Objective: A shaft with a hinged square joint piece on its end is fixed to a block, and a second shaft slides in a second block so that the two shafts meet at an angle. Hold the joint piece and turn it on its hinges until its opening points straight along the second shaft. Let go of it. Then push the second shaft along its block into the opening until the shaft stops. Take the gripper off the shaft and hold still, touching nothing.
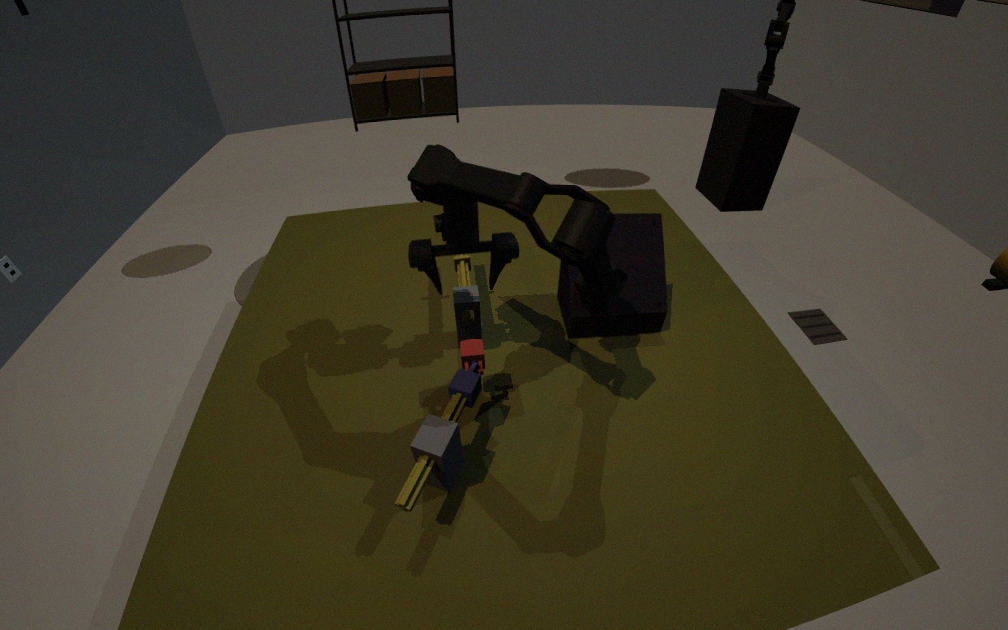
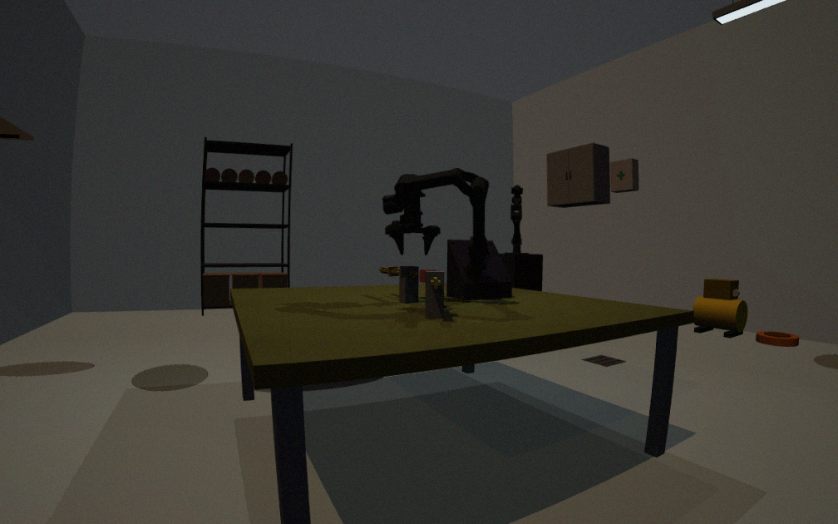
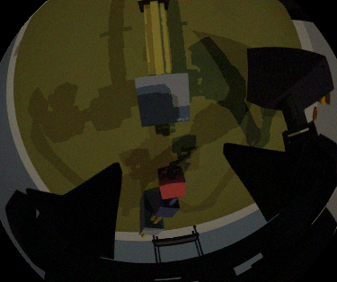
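The red joint piece [image 1: 471,349] [image 2: 423,276] [image 3: 172,189] is hinged to a blue yoke [image 1: 463,385] [image 3: 168,211] on the near yellow shaft [image 1: 413,485]. That shaft runs through the near grey block [image 1: 435,435] [image 2: 434,304]. The joint piece appears turned roughly toward the far grey block [image 1: 467,294] [image 2: 408,288] [image 3: 162,110]; its opening is hidden. The second yellow shaft [image 1: 462,272] [image 2: 388,269] [image 3: 155,40] sticks out behind the far block, with a gap between block and joint piece. My gripper [image 1: 466,291] [image 2: 413,253] [image 3: 173,158] is open and empty above the far block.
The blocks stand on the olive table [image 1: 648,470] [image 2: 539,318]. The dark arm base [image 1: 633,266] [image 2: 474,283] [image 3: 286,76] is to the right of the far block. Arm shadows cross the table around both blocks.
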Tool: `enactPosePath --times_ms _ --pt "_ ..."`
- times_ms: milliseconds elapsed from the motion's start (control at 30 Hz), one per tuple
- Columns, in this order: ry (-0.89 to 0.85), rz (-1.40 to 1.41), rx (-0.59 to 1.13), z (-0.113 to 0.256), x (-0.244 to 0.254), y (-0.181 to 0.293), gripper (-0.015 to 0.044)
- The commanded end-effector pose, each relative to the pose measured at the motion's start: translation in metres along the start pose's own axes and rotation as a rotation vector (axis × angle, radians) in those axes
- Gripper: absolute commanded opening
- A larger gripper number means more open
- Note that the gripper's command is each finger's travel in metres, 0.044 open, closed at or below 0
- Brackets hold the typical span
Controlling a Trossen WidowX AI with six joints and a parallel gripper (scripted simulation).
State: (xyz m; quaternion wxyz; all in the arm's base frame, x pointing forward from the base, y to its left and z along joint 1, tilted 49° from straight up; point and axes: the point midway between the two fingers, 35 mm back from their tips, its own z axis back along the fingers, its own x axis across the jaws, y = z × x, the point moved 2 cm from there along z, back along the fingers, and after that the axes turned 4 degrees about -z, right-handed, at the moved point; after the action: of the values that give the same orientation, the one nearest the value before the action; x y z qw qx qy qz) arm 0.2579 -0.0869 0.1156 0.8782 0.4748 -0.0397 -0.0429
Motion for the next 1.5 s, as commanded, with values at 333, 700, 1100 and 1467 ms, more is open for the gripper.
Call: enactPosePath --times_ms 333,700,1100,1467 --pt "0.002 0.382 -0.041 0.013 0.014 -0.050 0.0440" --pt "0.025 0.756 -0.083 0.025 0.020 -0.102 0.0440" --pt "0.071 1.161 -0.118 0.033 0.019 -0.162 0.0440" --pt "0.129 1.523 -0.134 0.037 0.011 -0.217 0.0440"
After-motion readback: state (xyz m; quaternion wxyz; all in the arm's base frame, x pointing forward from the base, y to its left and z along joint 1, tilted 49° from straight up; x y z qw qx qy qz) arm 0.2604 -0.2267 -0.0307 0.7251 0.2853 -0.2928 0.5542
